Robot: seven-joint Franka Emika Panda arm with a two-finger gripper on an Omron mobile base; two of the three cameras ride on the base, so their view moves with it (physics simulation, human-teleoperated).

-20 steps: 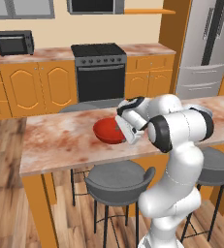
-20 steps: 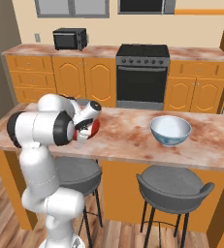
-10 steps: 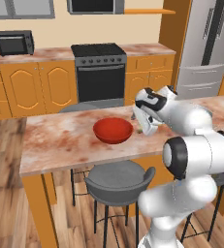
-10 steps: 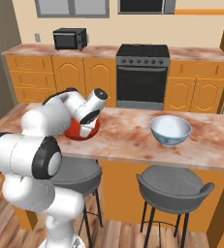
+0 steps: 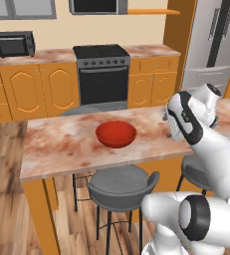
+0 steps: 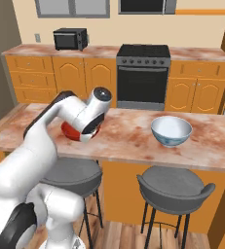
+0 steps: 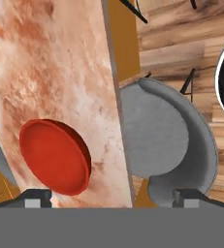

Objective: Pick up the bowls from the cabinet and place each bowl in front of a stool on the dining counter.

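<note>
Hanging above the tabletop (image 5: 61, 144) with the jaws spread wide and gripping nothing. Looking down on the red bowl (image 7: 54, 157), sitting upright on the stone, right in front of a stool (image 7: 157, 140). Spotting the white bowl (image 6: 171, 130) well apart along the same tabletop, facing the next stool (image 6: 175, 182). Judging both placements as done, so treating this step as the getaway. Backing out cleanly by rising straight up first, keeping the fingertips above the red rim, and only then swinging away. Avoiding any sideways sweep at bowl height, since a nudge could be sliding that shallow bowl toward the stool side. Noting the red bowl (image 5: 116, 133) around the middle of the counter's depth and fully on the stone, with a wide strip to spare in front. Finding plenty of bare marble between the two bowls. Watching the arm's own elbow, hanging low on the stool side, off the tabletop. Favouring up and back toward the base as the freest path.
</note>
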